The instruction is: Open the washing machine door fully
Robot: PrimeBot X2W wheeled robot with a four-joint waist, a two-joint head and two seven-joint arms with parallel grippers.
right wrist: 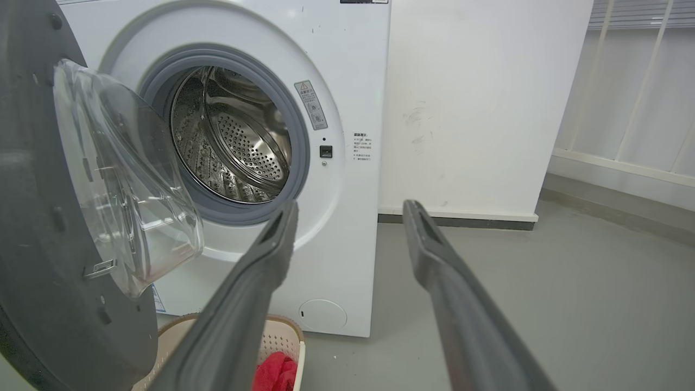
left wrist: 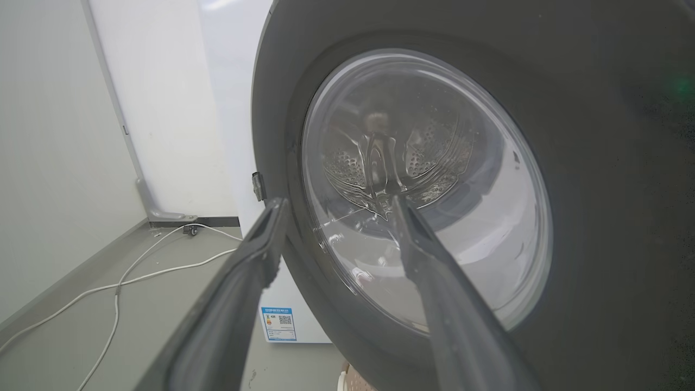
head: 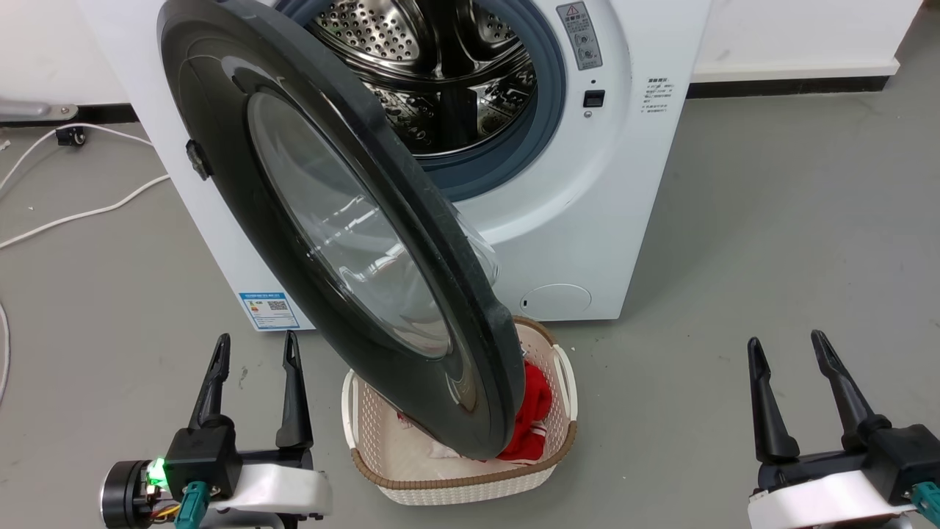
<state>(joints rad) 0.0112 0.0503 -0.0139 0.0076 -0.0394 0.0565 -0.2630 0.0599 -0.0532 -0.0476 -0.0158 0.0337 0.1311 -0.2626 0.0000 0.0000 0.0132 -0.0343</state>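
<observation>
Washing machine door [head: 345, 242] juts half-open from the washing machine [head: 587, 220]; before it my left gripper [head: 257, 336] and right gripper [head: 786, 338] gape empty.

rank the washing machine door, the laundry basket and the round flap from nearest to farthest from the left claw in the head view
1. The washing machine door: its glossy face hangs just right of the left claw.
2. The laundry basket: on the floor under the door's edge, further right.
3. The round flap: low on the washing machine front, behind the basket.
</observation>
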